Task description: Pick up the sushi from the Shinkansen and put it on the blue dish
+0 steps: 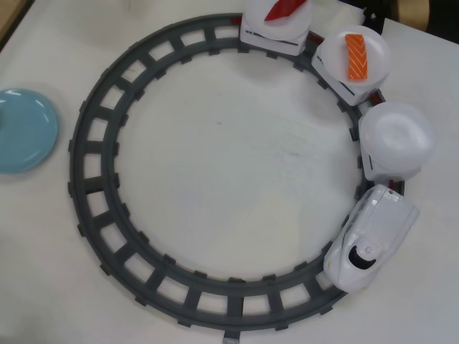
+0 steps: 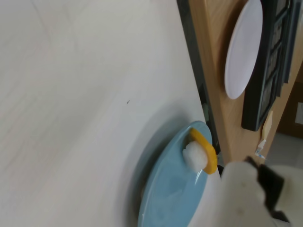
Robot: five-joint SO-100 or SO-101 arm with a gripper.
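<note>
Sushi (image 2: 202, 152), small yellow-orange piece on a white rice block, lying on its side at the far rim of the round light-blue shallow dish (image 2: 170, 189) in the wrist view. Contact with the dish surface apparent; not seen in the overhead view, where only part of the blue dish (image 1: 25, 132) shows at the left edge of the white bench (image 1: 229, 172).

White toy Shinkansen (image 1: 369, 244) with rounded nose and black window mark, sitting on the grey circular plastic track (image 1: 93, 208) at lower right. Behind it three cars: bare round white plate (image 1: 396, 136), white plate (image 1: 373, 50) carrying an orange white-striped salmon piece (image 1: 356, 56), and one carrying a dark red pointed piece (image 1: 284, 8) at the top edge.

Gripper: only a blurred white and black part (image 2: 258, 189) at lower right of the wrist view, just beside the sushi. Jaws apart or together: cannot tell. No grip on the sushi visible.

Judgement: placement essentially done, release and retreat the step in hand. Sushi close to the rim, so risk of a nudge tipping it off onto the bench. Best practice: full opening before any motion, straight lift away from the dish, no sideways sweep past the piece, no contact with the dish edge.

Beyond the bench edge in the wrist view, wooden surface with another white plate (image 2: 242, 49).
</note>
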